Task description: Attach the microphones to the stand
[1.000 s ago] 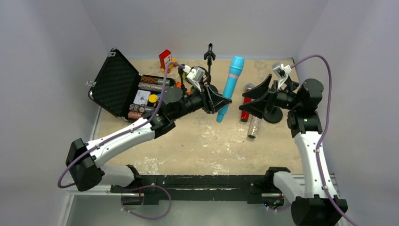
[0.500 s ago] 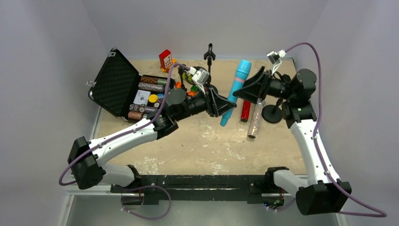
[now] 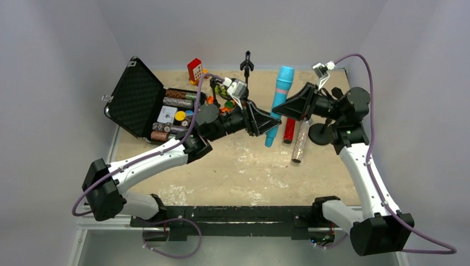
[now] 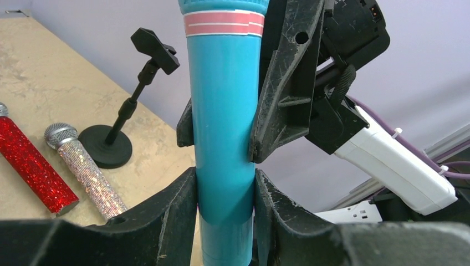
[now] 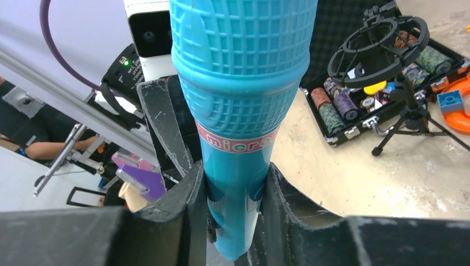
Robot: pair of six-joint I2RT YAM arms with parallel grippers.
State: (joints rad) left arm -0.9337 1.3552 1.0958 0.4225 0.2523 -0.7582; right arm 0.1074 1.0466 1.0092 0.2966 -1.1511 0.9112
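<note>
The blue microphone (image 3: 281,91) is held up off the table, head toward the back. My left gripper (image 3: 268,126) is shut on its lower body (image 4: 224,127), with the jaws pressing both sides (image 4: 224,202). My right gripper (image 3: 281,110) is shut on the body just below the pink band (image 5: 244,83), fingers tight against it (image 5: 235,194). The red glitter microphone (image 3: 289,129) and the silvery-pink one (image 3: 300,141) lie side by side on the table, also seen as red microphone (image 4: 34,165) and silvery-pink microphone (image 4: 86,173). A black clip stand (image 4: 124,111) has its round base (image 3: 321,133) next to them.
An open black case (image 3: 138,100) with chips sits at the back left. A second clip stand (image 3: 246,62) rises at the back centre. A tripod shock-mount stand (image 5: 382,50) stands near the case, beside an orange and blue toy (image 5: 451,102). A red toy (image 3: 194,68) sits at the back.
My right arm moved a little left to the blue microphone, then its jaws closed on it. The left gripper kept its hold and shifted the microphone slightly right.
</note>
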